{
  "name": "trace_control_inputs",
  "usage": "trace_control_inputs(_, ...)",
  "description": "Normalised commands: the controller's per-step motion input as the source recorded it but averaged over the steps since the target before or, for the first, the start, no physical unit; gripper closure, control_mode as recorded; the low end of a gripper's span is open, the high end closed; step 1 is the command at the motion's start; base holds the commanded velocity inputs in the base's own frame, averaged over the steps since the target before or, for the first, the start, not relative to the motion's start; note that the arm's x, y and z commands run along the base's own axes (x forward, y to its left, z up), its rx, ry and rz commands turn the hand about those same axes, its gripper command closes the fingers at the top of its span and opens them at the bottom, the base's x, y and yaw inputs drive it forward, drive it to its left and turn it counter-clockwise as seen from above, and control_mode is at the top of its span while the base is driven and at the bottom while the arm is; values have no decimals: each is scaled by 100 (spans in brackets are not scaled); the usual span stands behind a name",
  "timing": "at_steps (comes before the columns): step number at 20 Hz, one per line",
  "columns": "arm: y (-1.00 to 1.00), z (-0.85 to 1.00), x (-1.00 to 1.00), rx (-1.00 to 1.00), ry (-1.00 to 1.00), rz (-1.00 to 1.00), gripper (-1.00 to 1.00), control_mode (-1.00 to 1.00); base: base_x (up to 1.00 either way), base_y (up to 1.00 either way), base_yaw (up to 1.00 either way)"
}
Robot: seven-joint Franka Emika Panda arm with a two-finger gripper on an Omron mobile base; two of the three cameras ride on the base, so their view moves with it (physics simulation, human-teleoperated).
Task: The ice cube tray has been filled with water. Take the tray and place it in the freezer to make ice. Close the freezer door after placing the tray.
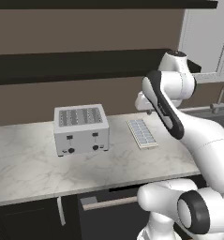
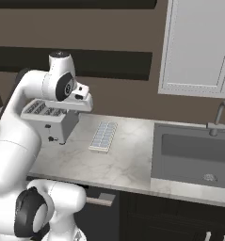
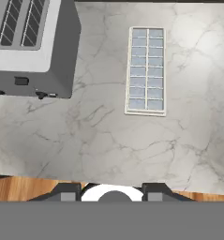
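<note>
The ice cube tray (image 1: 141,133) (image 2: 103,136) (image 3: 146,70) lies flat on the marble counter (image 1: 33,164), to the right of the toaster, its cells filled. My gripper (image 3: 111,191) hangs high above the counter and looks straight down. It stands open and empty, its fingertips (image 3: 69,191) wide apart at the bottom of the hand view. The tray sits ahead of the gripper and slightly to the right in that view. In the right base view my hand (image 2: 81,101) hovers left of the tray. The freezer and its door are out of view.
A boxy silver toaster (image 1: 80,129) (image 2: 48,117) (image 3: 31,47) stands left of the tray. A sink (image 2: 194,150) with a faucet (image 2: 222,117) lies to the right. Dark shelves (image 1: 62,65) run above the counter, and a dishwasher (image 1: 108,201) sits closed below its front edge.
</note>
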Motion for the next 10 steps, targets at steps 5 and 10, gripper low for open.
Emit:
trace_control_inputs(5,-21,-8,-50,1,0,0,-100,-100,0,0,0)
trace_control_inputs(10,-58,-15,-65,3,-9,-1,-100,-100,0,0,0)
